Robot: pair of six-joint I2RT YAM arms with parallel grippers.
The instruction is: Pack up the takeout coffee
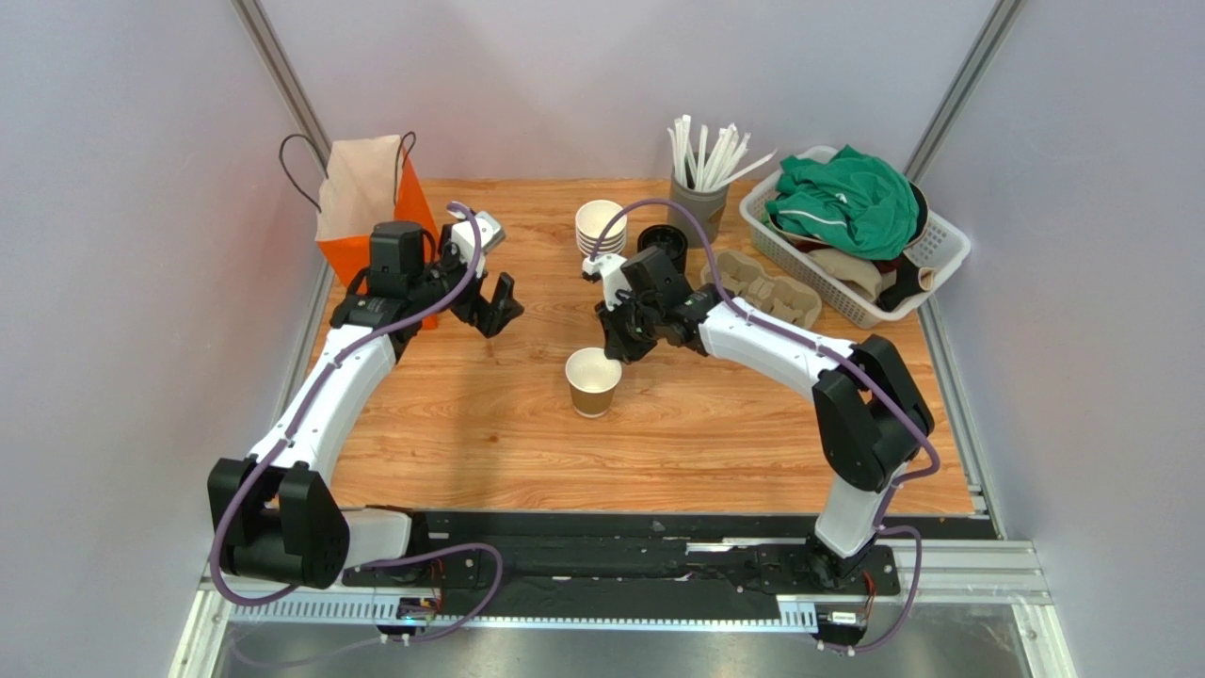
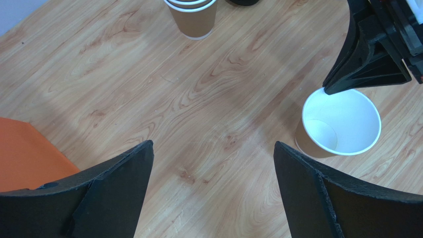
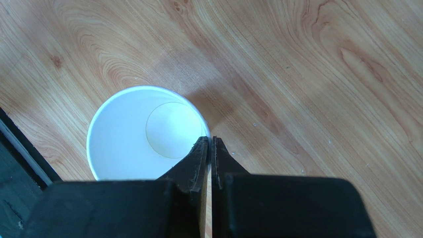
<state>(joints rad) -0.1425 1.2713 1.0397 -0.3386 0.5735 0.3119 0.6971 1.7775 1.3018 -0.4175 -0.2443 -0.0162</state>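
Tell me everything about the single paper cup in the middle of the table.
The paper cup stands upright, lidless and empty on the wooden table. Tan-brown paper outside, cream-white inside, with a rolled white rim. The right gripper is pinched shut on its rim, one finger inside, one outside. Nothing else touches it.

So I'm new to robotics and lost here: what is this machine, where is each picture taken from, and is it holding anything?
It is two robot arms bolted to a wooden table. One picture looks down from above; the other two come from cameras on each wrist. The left hand is wide open and empty, beside an orange bag. The right hand is shut, seemingly pinching the rim of a lidless paper cup. Behind stand stacked cups, straws and a basket of cloth.
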